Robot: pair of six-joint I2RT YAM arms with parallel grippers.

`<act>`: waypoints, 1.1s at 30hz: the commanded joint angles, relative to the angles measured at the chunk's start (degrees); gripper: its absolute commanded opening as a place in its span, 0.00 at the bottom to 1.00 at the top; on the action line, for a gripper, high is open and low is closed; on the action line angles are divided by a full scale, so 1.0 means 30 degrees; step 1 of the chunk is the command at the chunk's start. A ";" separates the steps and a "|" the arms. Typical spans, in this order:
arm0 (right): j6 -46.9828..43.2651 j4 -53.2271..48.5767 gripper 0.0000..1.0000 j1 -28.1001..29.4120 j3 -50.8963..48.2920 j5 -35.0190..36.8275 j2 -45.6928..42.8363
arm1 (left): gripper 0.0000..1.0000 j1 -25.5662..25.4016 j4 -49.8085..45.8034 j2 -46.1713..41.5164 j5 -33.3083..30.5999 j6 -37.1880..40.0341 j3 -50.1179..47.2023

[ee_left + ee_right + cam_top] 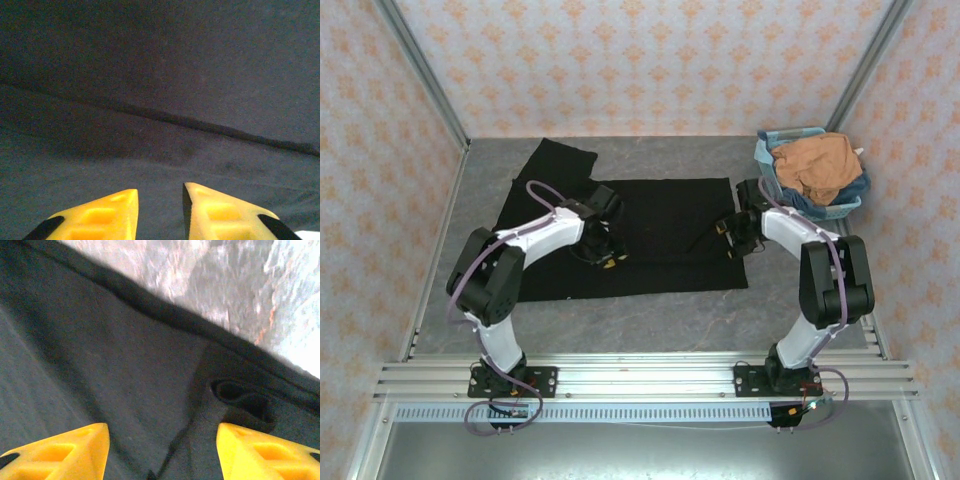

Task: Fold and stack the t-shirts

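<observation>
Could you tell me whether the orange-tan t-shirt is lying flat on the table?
No, the orange-tan t-shirt is bunched up in the light-blue basket.

1. The grey stone-patterned table (650, 315) lies bare in a wide strip along the near side, between the spread black cloth t-shirt (670, 215) and the silver aluminium rail (640, 372).
2. Beyond the shirt, a bare strip runs to the far patterned wall (650, 65), broken at the left by the shirt's sleeve (555, 160).
3. The far right corner is blocked by a light-blue plastic basket (763, 152) heaped with an orange-tan cloth t-shirt (817, 165). The white-and-black right arm (790, 235) stands just near of it.
4. The white-and-black left arm (535, 240) bends over the shirt's left part. Between the arms the cloth lies flat and open.
5. Left of the shirt, only a narrow strip of table remains.
</observation>
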 commanded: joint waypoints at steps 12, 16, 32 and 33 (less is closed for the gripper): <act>0.1659 -0.2404 0.76 0.1325 -0.1084 0.0411 -0.2541 | 0.22 -0.0404 -0.0252 0.1496 -0.0166 -0.0014 0.1698; 0.2048 -0.1169 0.77 0.1355 -0.1523 0.0219 -0.1871 | 0.21 -0.0419 -0.0384 0.1696 -0.0198 0.0099 0.2024; 0.2847 -0.1258 0.73 0.1003 0.2036 0.0319 0.1439 | 0.23 -0.0637 -0.0949 0.0395 -0.0811 0.0940 0.1953; 0.2918 -0.1306 0.73 0.0916 0.2200 0.0351 0.1563 | 0.23 -0.0642 -0.0948 0.0336 -0.0813 0.0955 0.1880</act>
